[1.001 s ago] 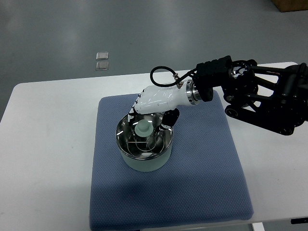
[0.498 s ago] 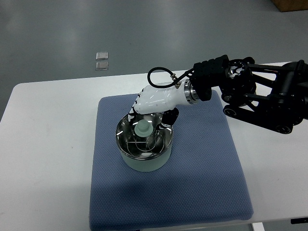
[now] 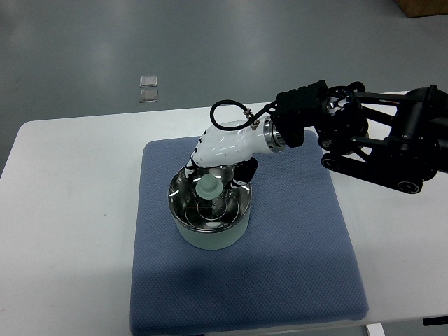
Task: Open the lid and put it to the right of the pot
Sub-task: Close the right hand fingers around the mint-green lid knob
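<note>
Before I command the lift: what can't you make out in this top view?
- Fingers of the right robot hand: hidden under its own white shell, so contact with the lid knob is unclear.
- Lid seating on the pot: lost in reflections.
- Two small squares on the floor: too small to identify.

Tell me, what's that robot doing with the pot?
The robot's right hand is reaching over a pale green pot that sits on a blue mat. The hand is right above the lid's knob. The glass lid is on the pot, not lifted. Whether the fingers grip the knob can't be seen.
</note>
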Controlling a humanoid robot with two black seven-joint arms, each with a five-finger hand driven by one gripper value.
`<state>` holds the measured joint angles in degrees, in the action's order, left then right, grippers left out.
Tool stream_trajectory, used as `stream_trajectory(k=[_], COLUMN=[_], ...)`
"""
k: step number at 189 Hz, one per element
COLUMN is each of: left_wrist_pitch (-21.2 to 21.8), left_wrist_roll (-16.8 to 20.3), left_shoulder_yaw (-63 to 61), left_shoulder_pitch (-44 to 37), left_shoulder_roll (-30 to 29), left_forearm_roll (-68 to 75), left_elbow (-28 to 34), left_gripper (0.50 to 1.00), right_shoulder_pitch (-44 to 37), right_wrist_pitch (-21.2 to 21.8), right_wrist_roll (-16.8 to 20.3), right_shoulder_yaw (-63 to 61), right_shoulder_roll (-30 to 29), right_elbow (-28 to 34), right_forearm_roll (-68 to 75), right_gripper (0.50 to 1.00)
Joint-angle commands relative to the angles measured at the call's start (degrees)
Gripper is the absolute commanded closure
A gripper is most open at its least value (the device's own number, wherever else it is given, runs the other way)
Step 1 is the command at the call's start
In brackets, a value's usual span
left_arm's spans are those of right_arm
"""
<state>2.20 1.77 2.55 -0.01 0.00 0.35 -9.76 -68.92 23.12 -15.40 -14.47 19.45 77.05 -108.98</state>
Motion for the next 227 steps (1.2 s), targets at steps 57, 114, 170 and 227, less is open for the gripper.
stream_trajectory(k=[57, 114, 170, 227], left_wrist_pitch=[-0.01, -0.01, -0.01, -0.01], left_wrist_roll=[-0.01, -0.01, -0.01, -0.01], left_shoulder_yaw=[0.0, 0.0, 0.0, 0.0], left_shoulder_pitch=[0.01, -0.07, 0.01, -0.07], left_shoulder_roll=[0.0, 0.0, 0.0, 0.0], left_forearm_roll=[0.0, 0.0, 0.0, 0.0], left_elbow=[0.0, 0.0, 0.0, 0.0], left_gripper=[0.5, 0.5, 0.5, 0.5], right_shoulder_pitch=[0.01, 0.1, 0.01, 0.01], right_wrist_pitch=[0.09, 0.7, 0.7, 0.7], right_wrist_roll=[0.02, 0.02, 0.02, 0.02], right_shoulder_yaw=[0.05, 0.67, 0.67, 0.67], right_shoulder_roll=[-0.02, -0.2, -0.55, -0.55], right_elbow=[-0.06, -0.06, -0.06, -0.06], right_forearm_roll=[-0.27, -0.27, -0.35, -0.35], right_gripper=[0.805, 0.805, 0.832, 0.871])
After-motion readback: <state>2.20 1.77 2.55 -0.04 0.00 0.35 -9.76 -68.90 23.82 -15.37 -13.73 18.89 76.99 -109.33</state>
